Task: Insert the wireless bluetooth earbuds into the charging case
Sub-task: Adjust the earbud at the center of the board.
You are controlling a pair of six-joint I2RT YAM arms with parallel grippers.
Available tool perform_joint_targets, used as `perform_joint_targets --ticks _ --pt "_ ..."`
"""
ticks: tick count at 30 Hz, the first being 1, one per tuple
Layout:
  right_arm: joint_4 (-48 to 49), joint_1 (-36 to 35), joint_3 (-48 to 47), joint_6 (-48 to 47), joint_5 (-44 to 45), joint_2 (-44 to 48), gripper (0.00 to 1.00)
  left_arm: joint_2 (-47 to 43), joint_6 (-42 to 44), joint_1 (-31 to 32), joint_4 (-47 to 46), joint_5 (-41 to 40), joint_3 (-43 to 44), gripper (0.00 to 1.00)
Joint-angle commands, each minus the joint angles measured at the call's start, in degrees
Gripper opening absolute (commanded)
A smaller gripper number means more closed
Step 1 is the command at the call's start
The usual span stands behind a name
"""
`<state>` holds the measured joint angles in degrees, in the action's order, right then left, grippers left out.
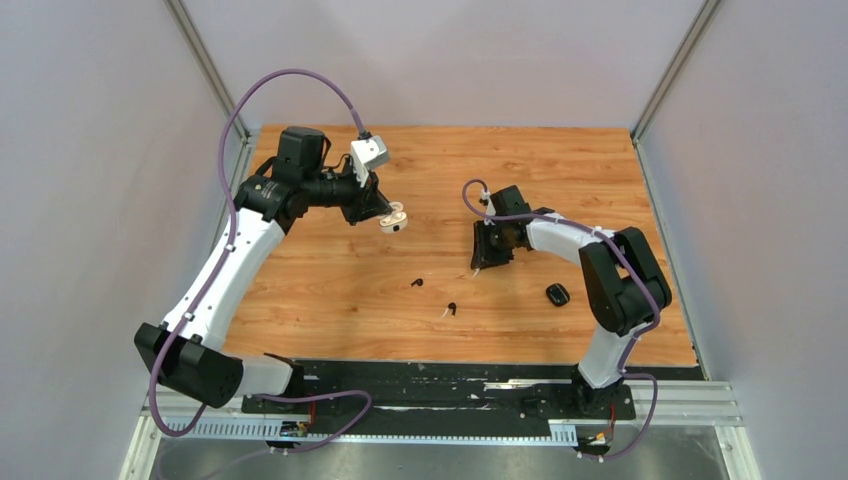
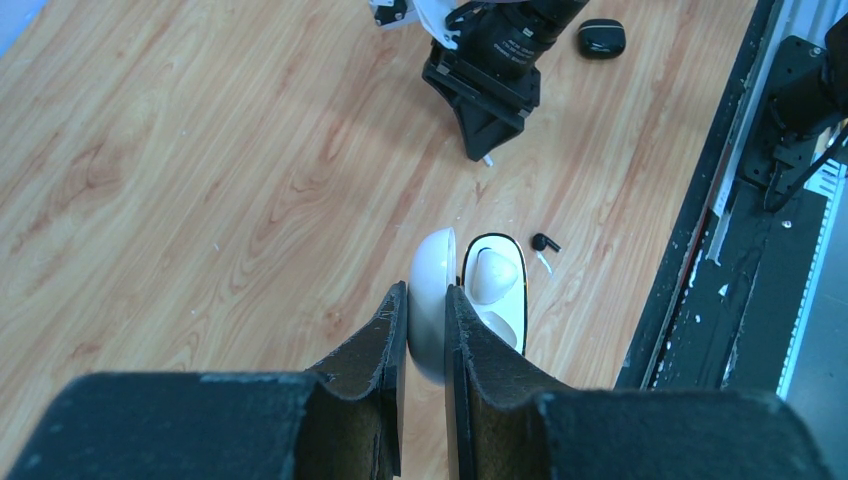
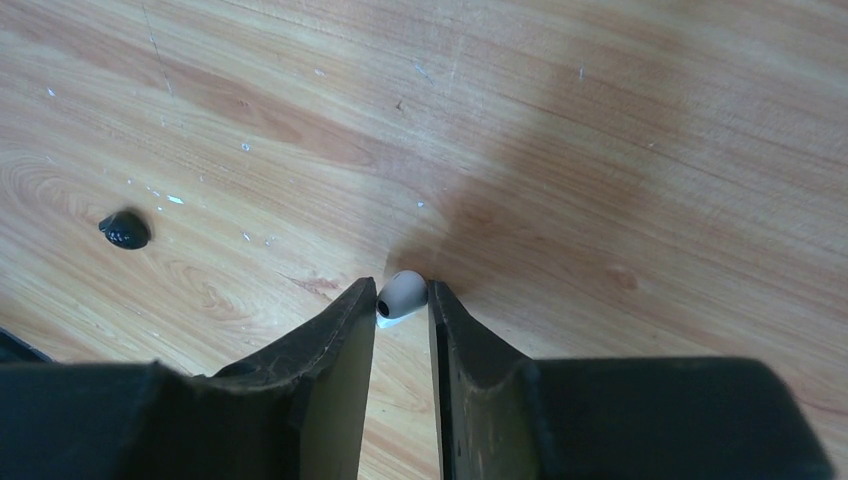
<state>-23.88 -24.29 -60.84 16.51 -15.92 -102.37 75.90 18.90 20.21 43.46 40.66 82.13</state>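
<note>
Both arms are over the wood table (image 1: 330, 290). The left gripper (image 2: 427, 298) is clamped on one half of the open white charging case (image 2: 432, 265). Case long axis runs in line with the fingers, cavities showing beside them. The right gripper (image 3: 400, 290) is part open, straddling a white earbud (image 3: 404, 296) at its tips, close to the wood. Case lies to its left and farther out, well apart. Two black earbuds (image 1: 416, 284) lie loose between, nearer the right arm.
</note>
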Motion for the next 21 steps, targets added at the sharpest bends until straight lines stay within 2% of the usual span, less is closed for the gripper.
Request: perform_joint_targets --ticks 1,6,12,21 --pt "0.66 0.03 -1.73 1.13 0.43 -1.12 0.28 -1.52 -1.06 -0.26 -1.31 1.21 0.56 0.00" --pt "0.97 0.12 -1.92 1.07 1.04 -1.43 0.27 -1.54 -0.96 -0.28 -0.98 1.28 0.57 0.00" --pt "1.07 0.37 -1.89 1.24 1.14 -1.69 0.39 -1.30 -0.92 -0.27 -1.07 1.47 0.76 0.00" --pt "0.26 0.65 -2.43 2.68 3.16 -2.92 0.32 -1.28 -1.13 -0.29 -0.99 1.54 0.58 0.00"
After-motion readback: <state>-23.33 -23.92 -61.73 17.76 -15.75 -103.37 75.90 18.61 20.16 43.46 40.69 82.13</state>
